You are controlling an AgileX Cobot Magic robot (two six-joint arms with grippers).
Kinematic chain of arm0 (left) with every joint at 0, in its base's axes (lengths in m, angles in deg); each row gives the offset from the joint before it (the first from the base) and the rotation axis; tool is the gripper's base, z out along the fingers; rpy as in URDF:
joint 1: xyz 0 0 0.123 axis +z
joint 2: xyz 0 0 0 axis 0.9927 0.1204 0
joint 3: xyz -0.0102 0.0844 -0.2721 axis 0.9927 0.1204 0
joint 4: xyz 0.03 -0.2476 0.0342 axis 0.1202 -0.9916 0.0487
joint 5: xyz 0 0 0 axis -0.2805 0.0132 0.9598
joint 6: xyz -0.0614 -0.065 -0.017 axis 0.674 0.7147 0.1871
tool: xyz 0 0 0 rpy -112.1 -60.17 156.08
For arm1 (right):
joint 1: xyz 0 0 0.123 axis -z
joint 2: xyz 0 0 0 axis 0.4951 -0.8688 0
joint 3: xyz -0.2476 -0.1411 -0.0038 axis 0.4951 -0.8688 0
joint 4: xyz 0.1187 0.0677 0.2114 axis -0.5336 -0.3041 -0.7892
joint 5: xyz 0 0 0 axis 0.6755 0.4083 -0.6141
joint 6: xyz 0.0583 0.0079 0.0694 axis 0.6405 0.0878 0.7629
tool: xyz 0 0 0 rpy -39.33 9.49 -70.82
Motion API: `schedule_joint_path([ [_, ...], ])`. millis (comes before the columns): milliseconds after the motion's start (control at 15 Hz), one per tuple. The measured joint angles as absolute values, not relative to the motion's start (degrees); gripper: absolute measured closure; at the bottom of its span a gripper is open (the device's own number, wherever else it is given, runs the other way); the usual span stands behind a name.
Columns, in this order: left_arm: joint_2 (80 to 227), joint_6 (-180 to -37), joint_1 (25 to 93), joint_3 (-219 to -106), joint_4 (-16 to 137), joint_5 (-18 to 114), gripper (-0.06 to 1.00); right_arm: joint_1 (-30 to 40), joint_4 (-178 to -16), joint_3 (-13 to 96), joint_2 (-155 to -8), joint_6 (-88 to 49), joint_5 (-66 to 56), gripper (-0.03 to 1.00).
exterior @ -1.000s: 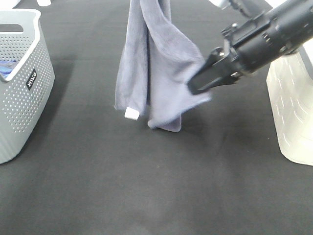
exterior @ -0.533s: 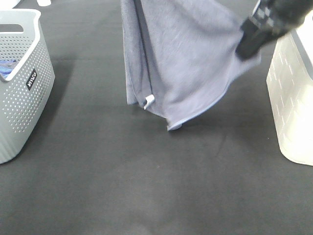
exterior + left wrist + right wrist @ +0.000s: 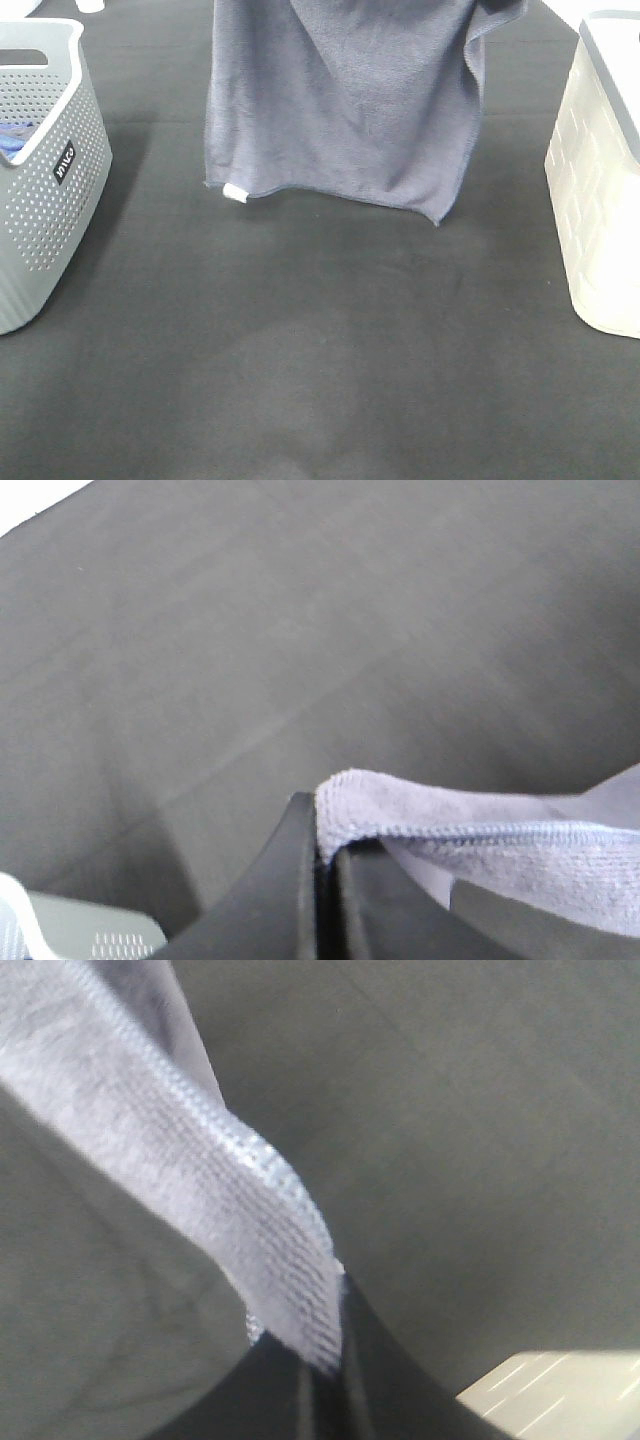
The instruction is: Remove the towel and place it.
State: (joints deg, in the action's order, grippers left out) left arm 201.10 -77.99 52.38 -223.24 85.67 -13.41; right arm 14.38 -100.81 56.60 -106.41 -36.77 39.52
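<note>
Above the dark table point(image 3: 320, 360), the towel point(image 3: 340, 110) hangs spread; left tool point(image 3: 327, 865) and right tool point(image 3: 322, 1365) each pinch, seemingly, a corner.

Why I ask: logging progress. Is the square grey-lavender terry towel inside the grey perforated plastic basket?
No, the towel hangs spread above the black table, apart from the basket.

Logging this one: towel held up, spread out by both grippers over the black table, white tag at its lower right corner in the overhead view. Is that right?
Not quite: in the exterior high view the white tag hangs at the towel's lower left corner. The rest stands: the left gripper and right gripper each pinch an edge over the black table.
</note>
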Motion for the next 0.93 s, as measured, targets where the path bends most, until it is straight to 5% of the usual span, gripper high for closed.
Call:
schedule_joint_path([
  [333, 207.1, -75.6, 57.1, -223.2, 86.3, 3.4, 0.94, 14.4, -93.6, 64.0, -115.5, -40.7, 29.4, 0.97],
  [600, 212.7, -74.3, 62.2, -223.2, 87.7, 23.3, 0.94, 14.4, -88.8, 69.6, -124.7, -42.8, 10.1, 0.97],
  [933, 216.2, -74.3, 63.3, -223.2, 89.5, 27.7, 0.94, 14.8, -88.5, 69.8, -130.2, -45.9, -5.2, 0.97],
])
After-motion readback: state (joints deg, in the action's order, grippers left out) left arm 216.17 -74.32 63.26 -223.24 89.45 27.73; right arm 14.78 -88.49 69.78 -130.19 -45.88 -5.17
